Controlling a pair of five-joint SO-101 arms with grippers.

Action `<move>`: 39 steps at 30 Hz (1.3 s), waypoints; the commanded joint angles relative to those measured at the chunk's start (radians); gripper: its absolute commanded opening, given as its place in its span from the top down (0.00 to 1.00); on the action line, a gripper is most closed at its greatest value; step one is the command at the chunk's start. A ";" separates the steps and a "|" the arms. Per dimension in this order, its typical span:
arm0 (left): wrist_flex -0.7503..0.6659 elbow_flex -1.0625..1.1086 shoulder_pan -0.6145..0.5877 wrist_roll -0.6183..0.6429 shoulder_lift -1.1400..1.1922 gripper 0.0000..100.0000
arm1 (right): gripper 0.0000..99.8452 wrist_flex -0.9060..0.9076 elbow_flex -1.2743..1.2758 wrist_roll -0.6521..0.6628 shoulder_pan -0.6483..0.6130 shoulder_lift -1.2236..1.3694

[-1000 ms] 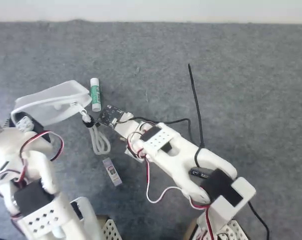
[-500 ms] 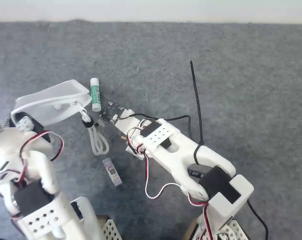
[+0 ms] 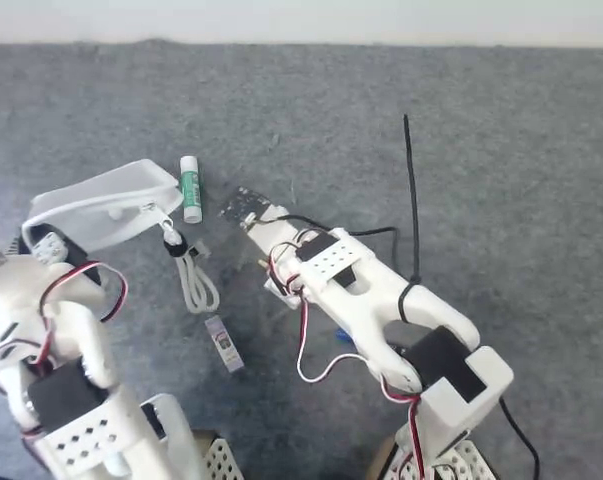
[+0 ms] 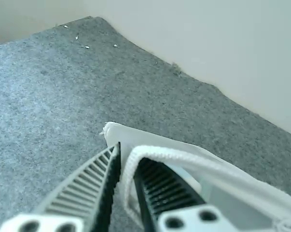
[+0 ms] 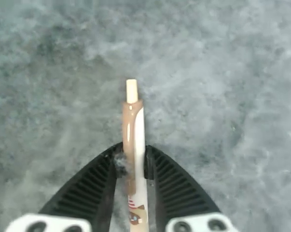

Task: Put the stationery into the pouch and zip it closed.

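The translucent white pouch (image 3: 101,205) is held off the carpet at the left, mouth toward the middle. My left gripper (image 4: 121,155) is shut on its corded rim (image 4: 184,159); in the high view that gripper (image 3: 46,242) sits under the pouch's near end. My right gripper (image 5: 133,150) is shut on a tan and white pen (image 5: 132,125), whose cream tip points out past the fingertips over bare carpet. The right arm's wrist (image 3: 316,265) lies right of the pouch. A green and white glue stick (image 3: 190,188), a looped white cable (image 3: 195,278) and a small grey eraser (image 3: 224,343) lie between the arms.
Grey carpet (image 3: 501,150) covers the table up to a pale wall at the back. A thin black cable (image 3: 412,200) stands up from the right arm. The arm bases sit at the front edge.
The right arm has swung to the right and a little back, away from the pouch and the white cable, with the pen still held. The left arm and the pouch stayed put.
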 commanded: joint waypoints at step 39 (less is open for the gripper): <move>0.025 -0.068 0.140 0.008 -0.028 0.99 | 0.99 0.176 0.181 -0.089 0.087 -0.785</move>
